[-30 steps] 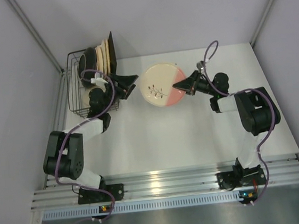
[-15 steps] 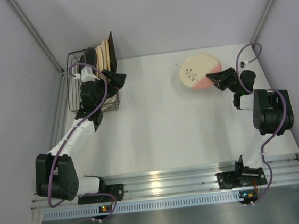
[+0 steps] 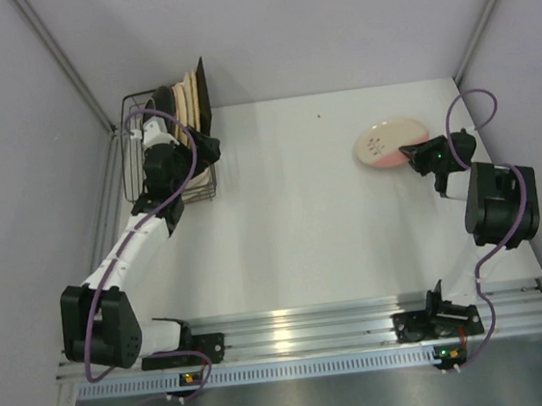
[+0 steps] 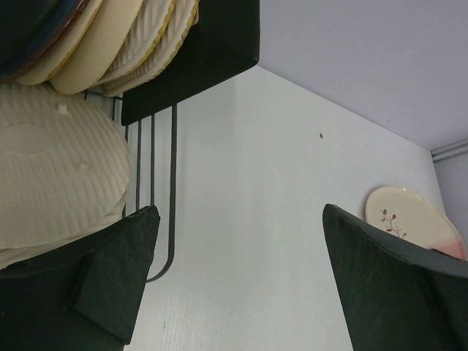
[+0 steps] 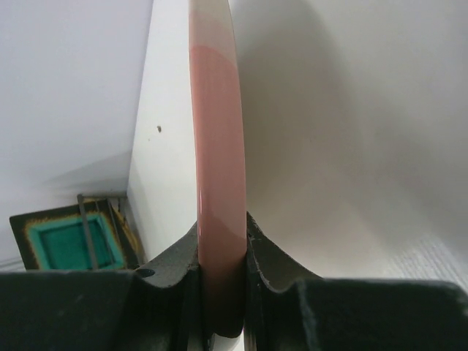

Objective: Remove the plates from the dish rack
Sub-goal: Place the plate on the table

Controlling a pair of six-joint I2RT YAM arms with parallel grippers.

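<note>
The dark wire dish rack (image 3: 139, 183) stands at the table's far left with several plates (image 3: 185, 98) upright in it. In the left wrist view I see cream ribbed plates (image 4: 58, 183) and a dark square plate (image 4: 197, 58) in the rack (image 4: 172, 219). My left gripper (image 3: 204, 152) is open and empty at the rack's right side (image 4: 241, 285). My right gripper (image 3: 413, 156) is shut on the pink rim of a round cream patterned plate (image 3: 390, 140), held low at the far right. The rim (image 5: 219, 190) sits edge-on between the fingers (image 5: 267, 270).
The table's right edge and a grey wall run close to the right arm (image 3: 494, 201). A grey wall stands behind the rack. A square teal dark-rimmed plate (image 5: 72, 245) shows far off in the right wrist view. A small dark speck (image 3: 318, 116) lies on the table.
My right gripper has carried the cream plate from the middle to the far right and tipped it flatter and lower. My left gripper has moved back against the rack's right side.
</note>
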